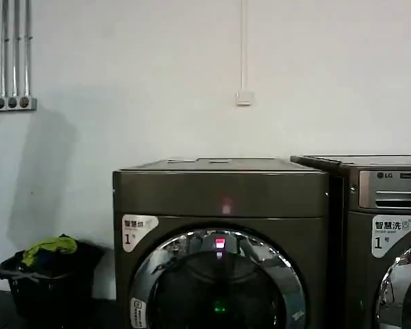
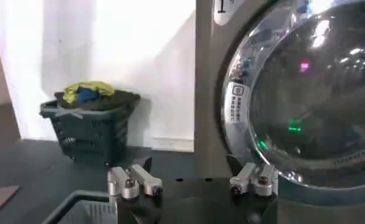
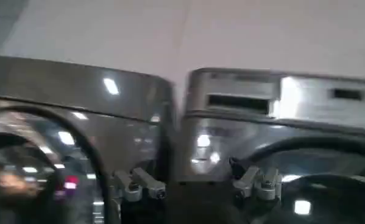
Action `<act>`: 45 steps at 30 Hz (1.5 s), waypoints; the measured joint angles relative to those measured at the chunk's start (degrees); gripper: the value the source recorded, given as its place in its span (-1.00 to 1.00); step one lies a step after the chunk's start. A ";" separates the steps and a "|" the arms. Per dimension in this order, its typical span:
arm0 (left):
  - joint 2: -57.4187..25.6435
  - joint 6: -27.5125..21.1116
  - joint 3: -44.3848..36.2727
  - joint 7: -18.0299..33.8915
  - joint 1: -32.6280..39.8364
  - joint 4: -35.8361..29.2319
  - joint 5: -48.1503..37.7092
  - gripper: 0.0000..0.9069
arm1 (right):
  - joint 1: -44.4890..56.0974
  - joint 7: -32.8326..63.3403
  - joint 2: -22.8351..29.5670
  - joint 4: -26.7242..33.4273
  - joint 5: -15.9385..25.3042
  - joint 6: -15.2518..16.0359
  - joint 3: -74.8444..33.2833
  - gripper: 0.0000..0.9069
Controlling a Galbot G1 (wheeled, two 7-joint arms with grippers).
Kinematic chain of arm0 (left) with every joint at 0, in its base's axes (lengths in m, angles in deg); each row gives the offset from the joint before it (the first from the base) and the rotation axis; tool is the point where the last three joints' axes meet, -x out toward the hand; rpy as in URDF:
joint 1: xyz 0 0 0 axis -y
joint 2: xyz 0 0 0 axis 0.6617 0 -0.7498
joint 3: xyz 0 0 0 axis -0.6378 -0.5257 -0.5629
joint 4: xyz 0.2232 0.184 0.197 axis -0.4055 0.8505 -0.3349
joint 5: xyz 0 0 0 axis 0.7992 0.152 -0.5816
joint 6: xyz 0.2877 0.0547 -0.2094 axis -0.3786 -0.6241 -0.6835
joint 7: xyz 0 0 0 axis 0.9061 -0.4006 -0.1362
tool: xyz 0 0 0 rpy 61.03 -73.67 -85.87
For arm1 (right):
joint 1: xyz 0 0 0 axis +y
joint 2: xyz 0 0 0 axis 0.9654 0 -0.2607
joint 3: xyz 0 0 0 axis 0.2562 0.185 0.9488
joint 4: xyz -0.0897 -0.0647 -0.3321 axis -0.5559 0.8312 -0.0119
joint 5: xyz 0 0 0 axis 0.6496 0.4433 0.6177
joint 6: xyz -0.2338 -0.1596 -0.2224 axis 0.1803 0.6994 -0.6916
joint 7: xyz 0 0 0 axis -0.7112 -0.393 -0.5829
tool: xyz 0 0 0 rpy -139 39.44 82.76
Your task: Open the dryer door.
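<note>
The left gripper (image 2: pixel 193 182) has its jaws wide open and holds nothing; just ahead of it is the large round dryer door with its shiny chrome ring and dark glass (image 2: pixel 304 97), closed on the boxy bronze-grey dryer (image 1: pixel 219 199). The right gripper (image 3: pixel 194 185), also open and empty, faces the gap beside the LG-marked machine (image 3: pixel 279 109). I judge this the approach step; next, a jaw must reach the door's edge.

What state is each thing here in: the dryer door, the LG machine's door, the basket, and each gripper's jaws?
Dryer door: shut, flush with the dryer.
LG machine's door: shut.
Basket: full, heaped with clothes.
Left gripper: jaws open, holding nothing, off the door.
Right gripper: jaws open, holding nothing, before the gap between both machines.
</note>
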 joint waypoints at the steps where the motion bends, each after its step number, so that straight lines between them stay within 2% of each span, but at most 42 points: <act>1: 0.21 0.00 0.28 0.11 -0.18 0.01 0.01 1.00 | -0.29 -0.29 -0.55 -0.39 -1.01 -0.06 1.19 1.00; 7: 2.11 0.00 1.31 0.33 -0.53 0.01 0.26 1.00 | -2.06 -0.82 -3.34 -1.03 -4.52 -1.15 6.21 1.00; 12: 3.56 0.00 2.03 0.32 -0.82 0.01 0.35 1.00 | -4.32 -2.55 -5.91 -0.01 -4.72 -3.30 11.37 1.00; 19: 4.42 0.00 3.35 0.33 -1.18 0.01 0.39 1.00 | -8.58 -2.32 -9.72 1.29 -3.52 -3.08 20.86 1.00; 28: 4.86 0.00 4.66 0.34 -1.49 0.03 0.28 1.00 | -18.64 -0.73 -13.16 5.92 -3.27 -3.25 35.59 1.00; 35: 5.44 0.00 5.23 0.34 -1.42 0.03 0.01 1.00 | -29.32 -0.24 -13.34 9.84 -4.39 -3.06 46.96 1.00; 45: 6.14 0.00 6.40 1.20 -2.16 0.03 -0.91 1.00 | -43.66 -2.43 -10.43 16.68 -5.91 -2.81 62.07 1.00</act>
